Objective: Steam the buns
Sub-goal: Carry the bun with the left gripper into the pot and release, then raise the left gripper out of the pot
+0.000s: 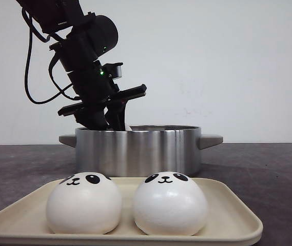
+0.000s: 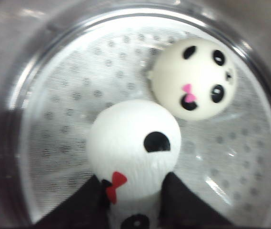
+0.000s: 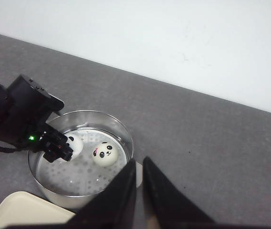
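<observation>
Left pincer (image 2: 135,202) is down inside the steamer pot (image 1: 138,148), clenched on a panda bun (image 2: 133,152) just above the perforated steamer plate (image 2: 59,119). Second bun (image 2: 195,78), pink bow, lies beside it toward the far wall, close but apart. Right pincer (image 3: 140,179) hangs over the table with fingers together, holding nothing. Two more white dome buns (image 1: 84,202) (image 1: 170,202) sit on the beige tray (image 1: 233,215) at the front edge.

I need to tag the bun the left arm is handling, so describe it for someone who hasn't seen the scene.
Find the steel steamer pot behind the tray. Two panda buns sit on its perforated rack; the bun you want is between the left gripper fingers and has a red bow, while the free bun beside it has a pink one.
</observation>
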`<state>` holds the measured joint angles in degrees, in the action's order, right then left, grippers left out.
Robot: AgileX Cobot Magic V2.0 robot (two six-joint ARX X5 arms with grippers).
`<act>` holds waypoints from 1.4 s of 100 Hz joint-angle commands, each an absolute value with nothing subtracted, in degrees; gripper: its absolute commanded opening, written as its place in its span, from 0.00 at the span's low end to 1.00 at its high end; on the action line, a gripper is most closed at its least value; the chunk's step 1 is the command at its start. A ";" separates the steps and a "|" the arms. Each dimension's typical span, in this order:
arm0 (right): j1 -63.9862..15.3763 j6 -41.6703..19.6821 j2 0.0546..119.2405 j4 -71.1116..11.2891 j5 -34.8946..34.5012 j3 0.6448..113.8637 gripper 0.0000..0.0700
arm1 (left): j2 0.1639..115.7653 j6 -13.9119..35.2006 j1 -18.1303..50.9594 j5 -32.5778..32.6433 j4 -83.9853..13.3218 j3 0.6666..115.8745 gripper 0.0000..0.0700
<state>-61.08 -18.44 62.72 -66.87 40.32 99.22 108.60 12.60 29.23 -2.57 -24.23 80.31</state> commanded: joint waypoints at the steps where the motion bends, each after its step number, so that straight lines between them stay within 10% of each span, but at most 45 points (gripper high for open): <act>1: -61.80 -18.76 63.24 -66.65 40.56 100.14 0.02 | 109.56 11.79 29.32 -1.85 -22.65 82.13 0.58; 10: -61.80 -18.76 63.24 -66.76 40.56 100.14 0.02 | 109.51 11.81 29.32 -1.87 -21.12 82.15 0.80; 44: -61.80 -18.81 63.24 -67.70 40.58 100.12 0.02 | 109.27 11.81 29.65 -2.13 -24.08 83.35 0.80; 66: -61.67 -18.81 63.29 -67.35 40.49 97.08 0.02 | 106.24 12.51 30.02 -2.13 -35.99 88.88 0.56; 140: -59.44 -30.09 70.61 -44.93 15.84 64.42 0.02 | 64.97 14.35 34.92 -1.87 -43.20 88.88 0.44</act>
